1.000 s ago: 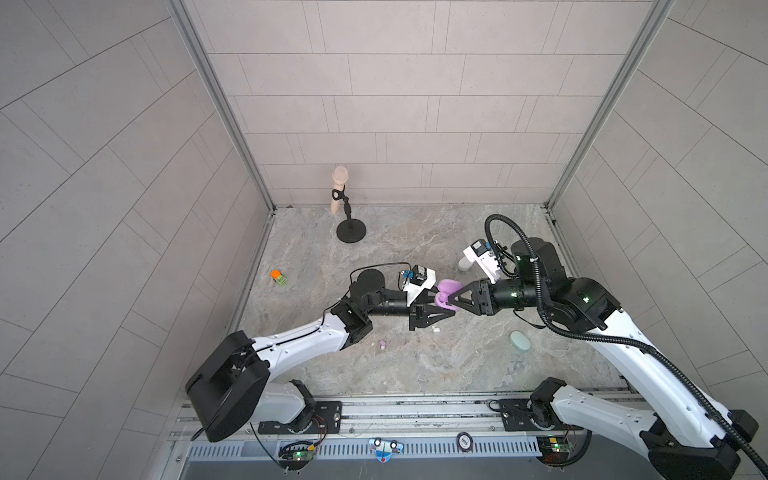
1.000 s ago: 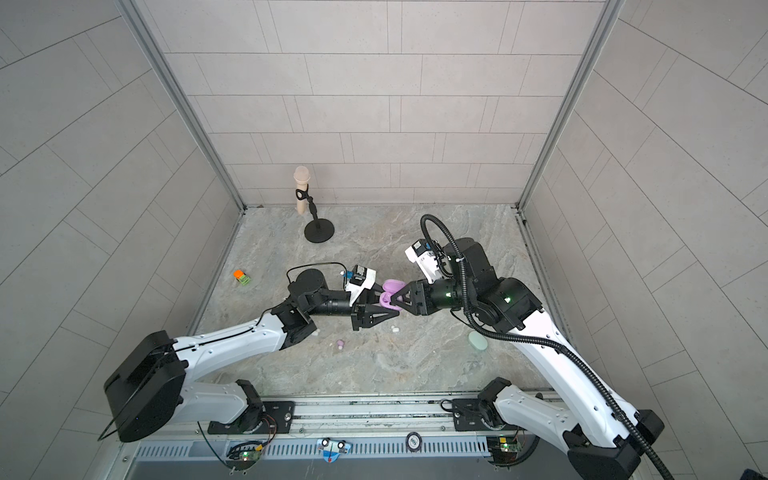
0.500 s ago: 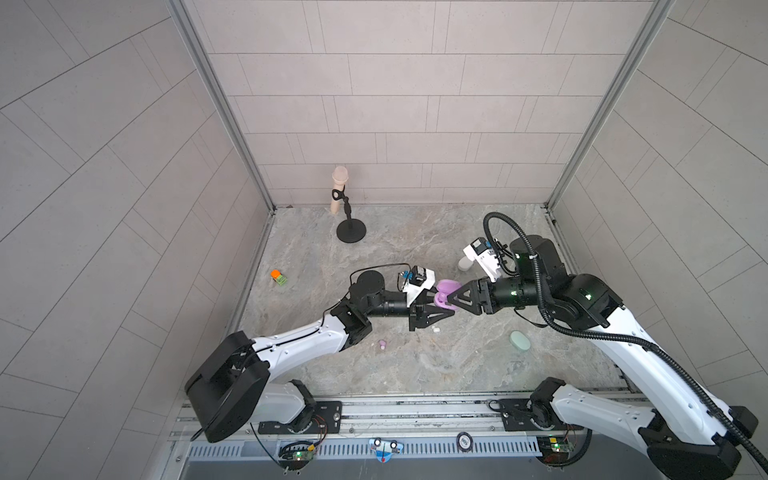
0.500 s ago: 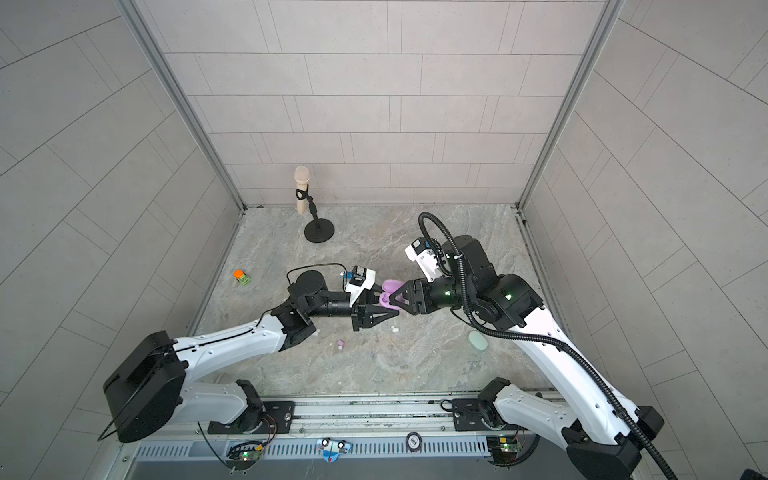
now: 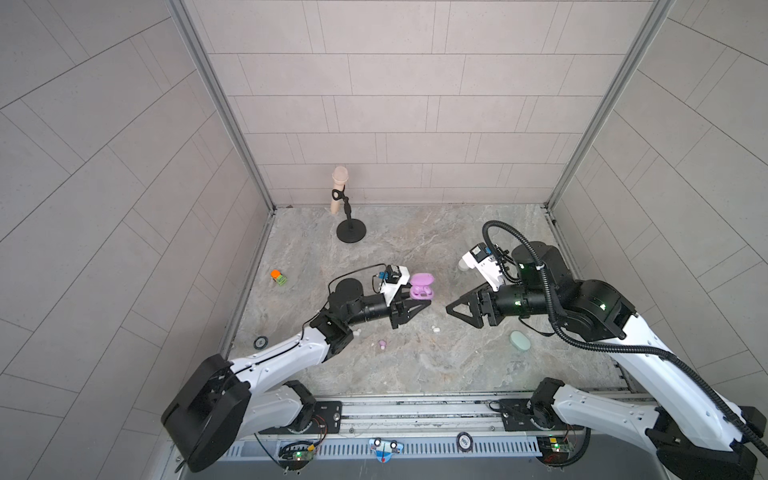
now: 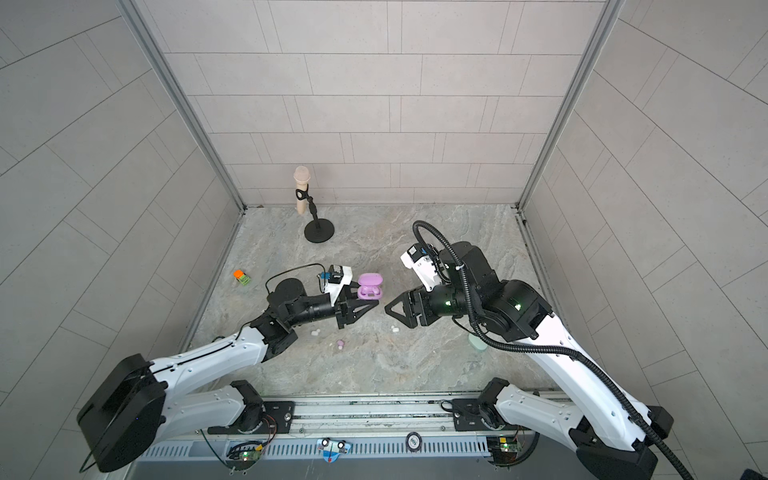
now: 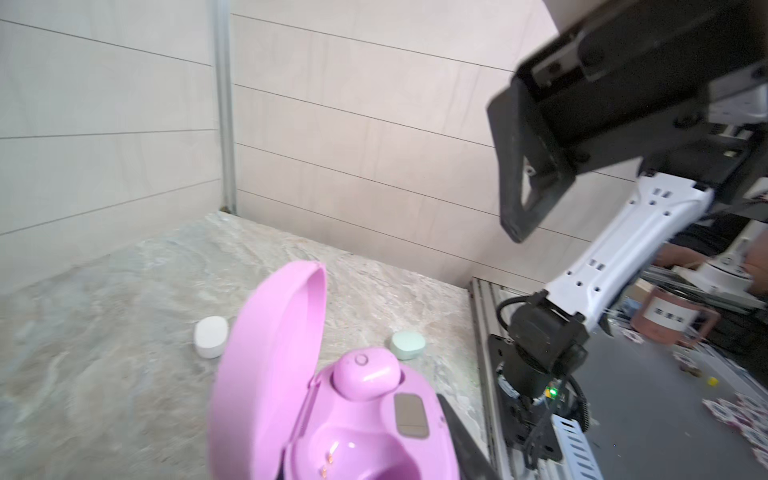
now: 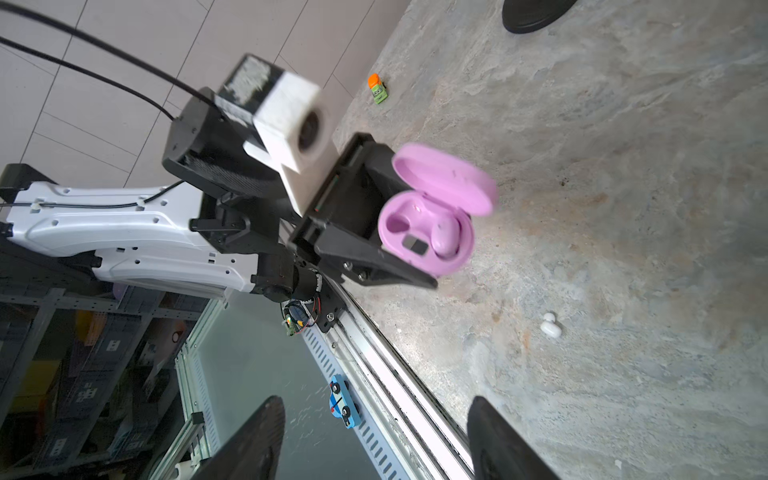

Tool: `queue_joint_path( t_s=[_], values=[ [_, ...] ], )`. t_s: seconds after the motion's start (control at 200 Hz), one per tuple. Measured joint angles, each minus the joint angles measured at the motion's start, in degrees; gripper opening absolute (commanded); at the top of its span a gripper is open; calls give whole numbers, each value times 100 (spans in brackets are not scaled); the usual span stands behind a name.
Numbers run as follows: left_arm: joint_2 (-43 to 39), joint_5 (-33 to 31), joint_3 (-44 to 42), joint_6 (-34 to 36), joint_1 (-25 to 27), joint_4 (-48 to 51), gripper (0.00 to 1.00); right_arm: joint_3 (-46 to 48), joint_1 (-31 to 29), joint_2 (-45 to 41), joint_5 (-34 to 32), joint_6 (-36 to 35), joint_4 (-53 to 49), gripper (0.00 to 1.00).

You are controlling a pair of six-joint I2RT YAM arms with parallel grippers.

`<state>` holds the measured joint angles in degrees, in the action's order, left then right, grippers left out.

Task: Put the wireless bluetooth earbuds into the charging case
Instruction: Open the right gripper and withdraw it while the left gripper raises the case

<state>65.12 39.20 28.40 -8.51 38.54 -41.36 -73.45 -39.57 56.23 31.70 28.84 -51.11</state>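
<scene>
Robotics lab test cell: tiled wall panels [image 5: 407, 104] and aluminium posts [image 5: 224, 108] enclose the floor [image 5: 436, 361] beneath the left gripper [image 5: 419, 298] and right gripper [image 5: 456, 312]; behind them run a mounting rail [image 5: 415, 410], circuit boards [image 5: 299, 456], storage shelving [image 8: 50, 303].

surface: marbled slab [image 5: 415, 370] | lying: white earbud [image 5: 435, 329], lilac earbud [image 5: 381, 344], mint case [image 5: 520, 340], white case [image 7: 210, 336], orange toy [image 5: 278, 277], stand base [image 5: 351, 231]

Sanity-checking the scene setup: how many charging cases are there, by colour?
lilac case: 1
mint-green case: 1
white case: 1
Total: 3
</scene>
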Motion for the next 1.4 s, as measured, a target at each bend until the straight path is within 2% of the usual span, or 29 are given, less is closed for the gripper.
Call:
queue_joint_path(
  t_s=[0.115, 0.245, 0.4, 0.591, 0.756, 1.026, 1.402],
  values=[
    [-511, -271, -105, 20, -345, 321, 17, 529, -170, -166, -267, 35, 81, 75],
    [-957, -518, -105, 81, -723, 732, 17, 1003, -772, 66, -767, 39, 260, 75],
    [-1088, -671, -20, 153, -1333, 1178, 17, 1394, -1572, 774, -1412, -7, 708, 75],
    [-839, -555, 483, 214, -2133, 1574, 17, 1473, -2087, 1867, -1941, -192, 1082, 75],
    [-686, -271, 874, 297, -2507, 1738, 17, 1014, -2376, 2981, -2400, -437, 1241, 75],
    [-627, 81, 929, 365, -2721, 1880, 17, -461, -2758, 4948, -3093, -684, 1123, 74],
    [-367, 326, 929, 271, -2879, 1746, 17, -1790, -2850, 6196, -3731, -745, 315, 74]
  ],
)
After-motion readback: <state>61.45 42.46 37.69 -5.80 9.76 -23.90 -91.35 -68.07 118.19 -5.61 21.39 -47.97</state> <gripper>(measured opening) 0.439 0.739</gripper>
